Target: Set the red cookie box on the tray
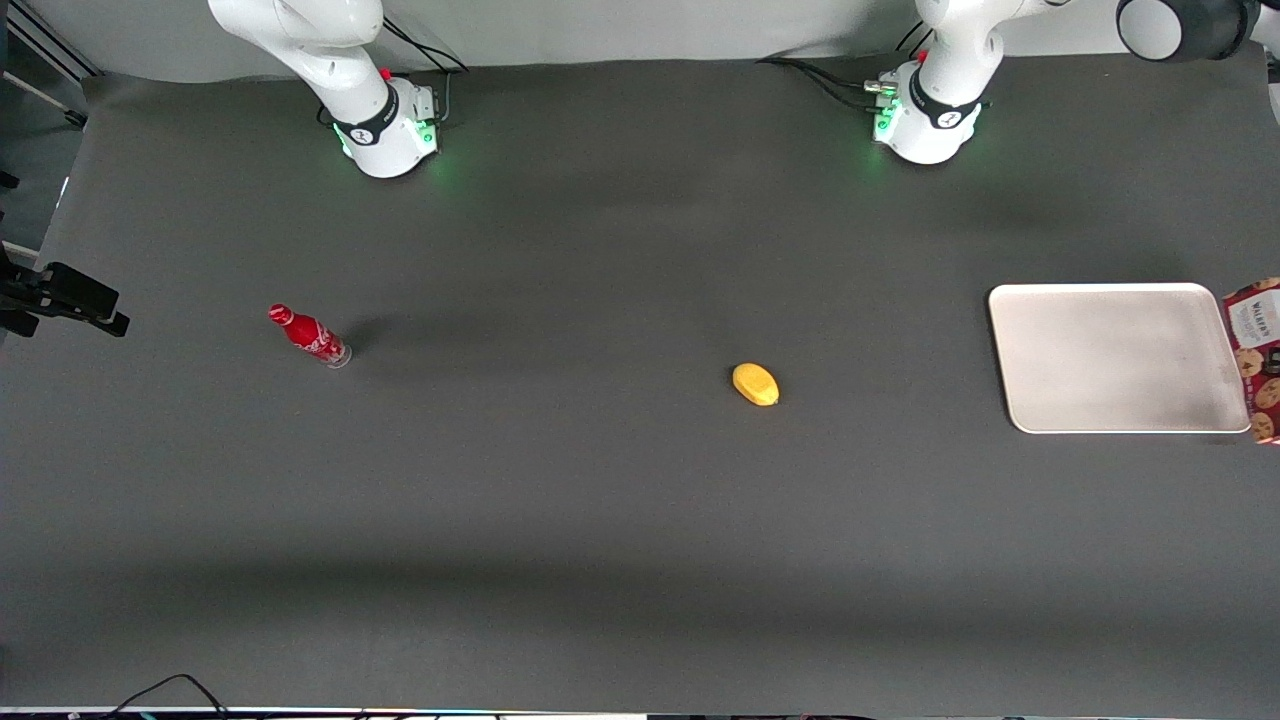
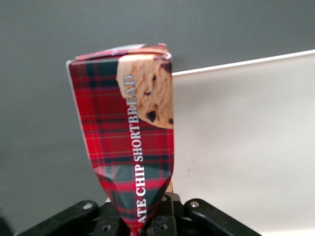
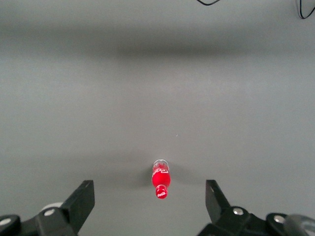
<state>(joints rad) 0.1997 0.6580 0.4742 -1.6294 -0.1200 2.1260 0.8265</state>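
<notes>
Red cookie box (image 2: 129,142): one, pinched in the gripper (image 2: 147,219), crumpled there, beside the tray (image 1: 1115,356).
Around: one lemon (image 1: 755,384), one red bottle (image 1: 309,335), well apart from the tray.

even overhead light, soft shadows, mild glare on tray (image 1: 1115,357), sharp focus

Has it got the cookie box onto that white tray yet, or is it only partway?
Partway. Done: the red cookie box is picked up, its end pinched and crumpled in the gripper, as the left wrist view shows. In hand: the box hangs at the edge of the tray toward the working arm's end of the table. Left: carry it over the tray, which has nothing on it, set it down and let go.
</notes>
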